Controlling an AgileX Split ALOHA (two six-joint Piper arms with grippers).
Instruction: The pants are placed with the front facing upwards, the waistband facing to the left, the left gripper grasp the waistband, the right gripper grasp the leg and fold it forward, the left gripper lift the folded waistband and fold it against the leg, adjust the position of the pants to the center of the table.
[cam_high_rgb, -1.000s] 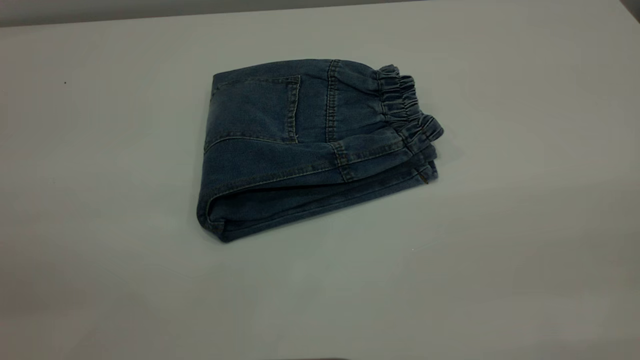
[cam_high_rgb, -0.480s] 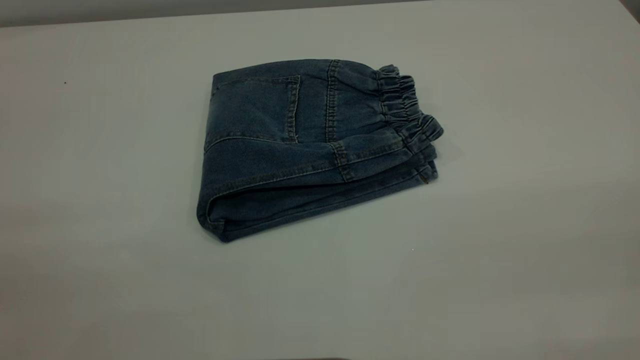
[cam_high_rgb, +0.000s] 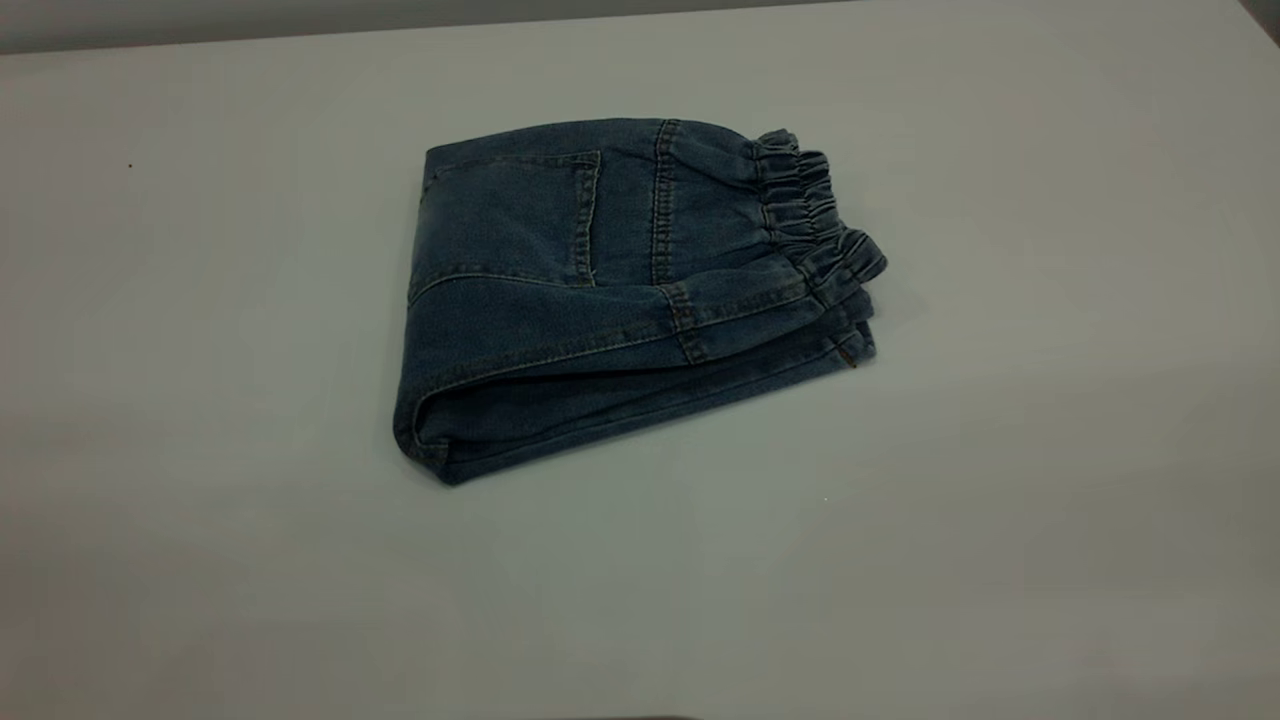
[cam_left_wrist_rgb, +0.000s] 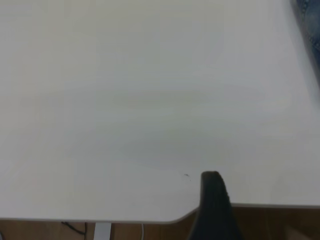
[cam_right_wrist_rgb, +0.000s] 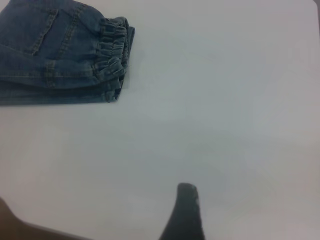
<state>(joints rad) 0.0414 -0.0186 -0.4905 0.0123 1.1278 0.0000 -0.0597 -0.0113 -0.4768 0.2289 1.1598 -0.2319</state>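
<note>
Lying folded, the blue denim pants (cam_high_rgb: 620, 290) are seen near the white table's (cam_high_rgb: 1050, 500) middle, gathered waistband (cam_high_rgb: 815, 215) toward its right edge. Only a final centring nudge is judged needed. Finger state of the black left gripper (cam_left_wrist_rgb: 215, 207) and black right gripper (cam_right_wrist_rgb: 184, 215) cannot be told.

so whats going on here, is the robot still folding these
Nothing is handling the pants right now. They lie folded in a compact bundle on the table, waistband at the right end. Neither arm shows in the exterior view; each wrist camera shows only one dark fingertip over bare table, away from the denim.
</note>
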